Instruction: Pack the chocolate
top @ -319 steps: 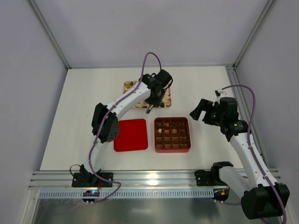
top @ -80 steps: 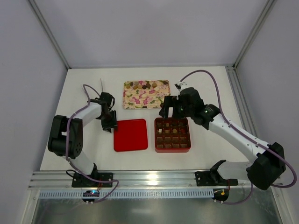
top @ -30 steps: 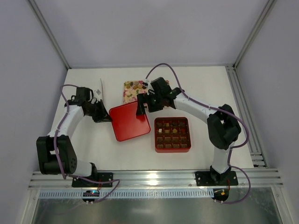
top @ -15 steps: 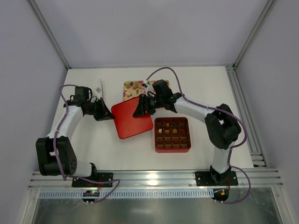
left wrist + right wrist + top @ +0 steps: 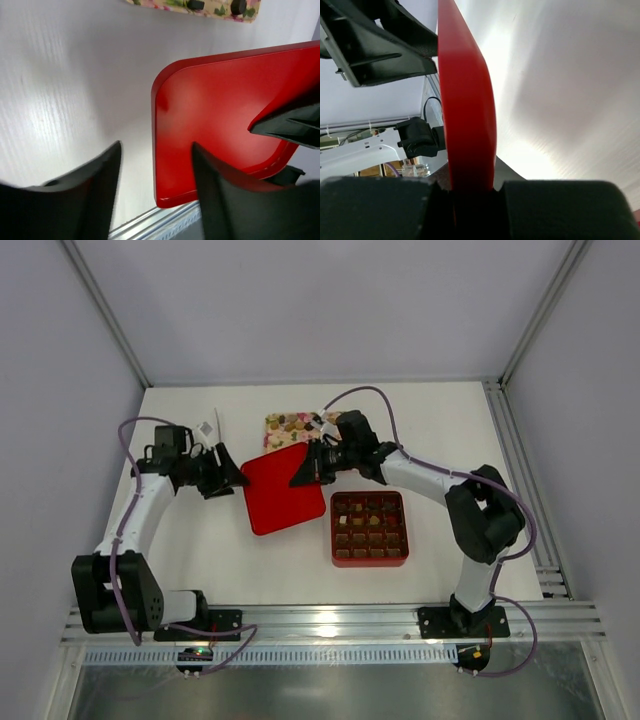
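Chocolate (image 5: 296, 423) lies in small brown and pale pieces on the flowered tray (image 5: 272, 435); more pieces sit in the red box (image 5: 369, 560) with the gridded insert. The flat red lid (image 5: 283, 490) hangs tilted between the arms. My right gripper (image 5: 306, 473) is shut on its far right edge; in the right wrist view the lid (image 5: 467, 95) runs edge-on out of the clamped gripper (image 5: 470, 186). My left gripper (image 5: 232, 477) stands open at the lid's left corner. In the left wrist view the lid (image 5: 220, 110) lies past the spread gripper (image 5: 156, 146), and nothing is pinched.
A small white piece sits on the left gripper's mount. The tray's edge (image 5: 165, 5) shows at the top of the left wrist view. An aluminium rail (image 5: 330, 625) runs along the near table edge.
My right gripper has closed on the lid's edge. My left gripper has opened and let the lid go, drawing slightly left. The lid has been lifted and tilted.
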Robot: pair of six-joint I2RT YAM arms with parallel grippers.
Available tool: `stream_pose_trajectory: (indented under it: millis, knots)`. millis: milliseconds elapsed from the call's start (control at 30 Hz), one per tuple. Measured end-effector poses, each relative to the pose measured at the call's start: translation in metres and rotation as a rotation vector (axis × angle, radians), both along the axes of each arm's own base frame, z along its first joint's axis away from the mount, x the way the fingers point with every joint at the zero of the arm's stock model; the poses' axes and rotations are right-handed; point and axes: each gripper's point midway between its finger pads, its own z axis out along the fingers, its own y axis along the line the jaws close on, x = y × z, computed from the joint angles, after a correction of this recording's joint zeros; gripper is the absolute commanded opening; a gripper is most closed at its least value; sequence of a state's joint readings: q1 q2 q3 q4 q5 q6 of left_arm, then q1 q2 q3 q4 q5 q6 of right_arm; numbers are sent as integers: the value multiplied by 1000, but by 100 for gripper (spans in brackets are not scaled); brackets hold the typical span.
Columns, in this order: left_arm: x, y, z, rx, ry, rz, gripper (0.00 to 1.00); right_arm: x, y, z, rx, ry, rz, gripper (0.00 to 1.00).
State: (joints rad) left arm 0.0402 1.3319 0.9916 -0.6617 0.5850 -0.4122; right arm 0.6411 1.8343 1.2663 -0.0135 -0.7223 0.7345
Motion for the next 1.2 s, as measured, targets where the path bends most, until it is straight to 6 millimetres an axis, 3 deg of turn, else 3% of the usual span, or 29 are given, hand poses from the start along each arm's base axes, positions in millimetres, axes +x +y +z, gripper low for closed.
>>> stream_pose_trajectory:
  millis: [133,267,367,467,567,700,833,1000,1200]
  knots:
    - [2,6,15,68,-78,18,73,7,-8,10,17,16,-36,4]
    - [7,3,51,187,-241,6,75,22,-23,18,30,35,-92,4]
    - [-1,-27,89,284,-443,-85,75,33,-38,19,18,93,-140,4]
    - [-26,-66,123,340,-646,-207,75,43,-52,23,8,149,-185,4]
    - [-45,-91,140,401,-779,-296,75,53,-64,28,18,194,-225,4]
    - [-67,-130,140,588,-913,-424,76,58,-74,34,23,254,-253,4]
    - [-84,-168,121,799,-1015,-570,78,59,-80,44,36,289,-258,4]
    - [-100,-190,120,968,-1178,-652,80,57,-92,57,37,316,-275,4]
    - [-92,-199,115,1074,-1306,-663,81,52,-104,82,54,296,-290,4]
